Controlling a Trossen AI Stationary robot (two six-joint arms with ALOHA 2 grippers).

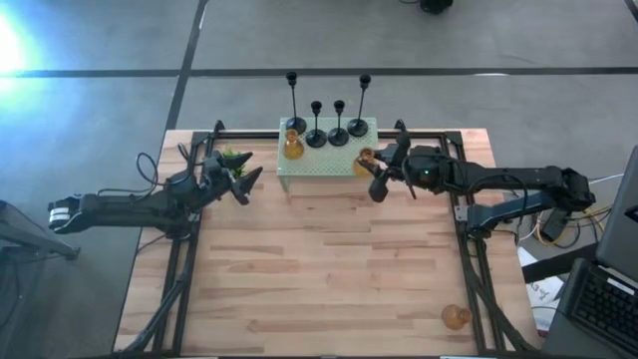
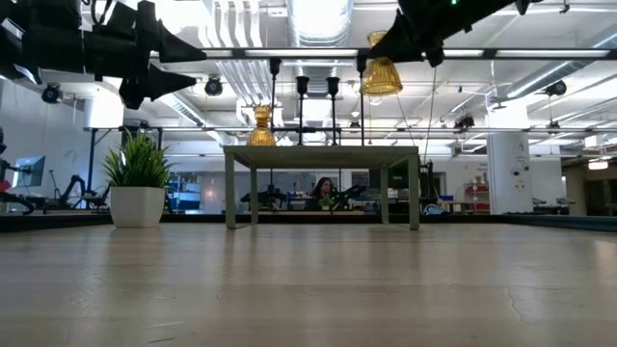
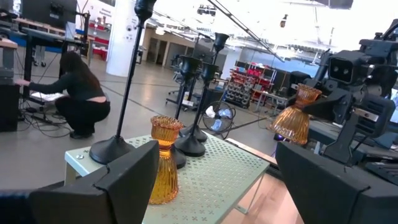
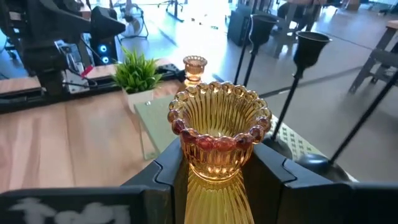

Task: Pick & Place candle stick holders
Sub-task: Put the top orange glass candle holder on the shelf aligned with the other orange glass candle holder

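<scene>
nearest the right wrist camera, an amber glass holder fills the frame, pinched between the two dark fingers of the right gripper; its base is hidden between them. in the high view this gripper sits at the right end of the pale green perforated stand, and the low view shows the held holder raised clear above the stand top. a second amber holder stands upright on the stand's left part, and four black holders with thin stems stand in a group along the stand's far edge; in the low view their bases are barely distinguishable and their stems blend into the ceiling fixtures. a third amber holder rests alone near the table's near right corner, well apart from the stand; whether it is upright or tipped cannot be determined. the left gripper hovers beside the stand's left end with its fingers spread wide and nothing between them; it partly covers the small potted plant from above. the wooden table carries all of these. a person crouches on the floor beyond the table, partly cut off behind equipment.
</scene>
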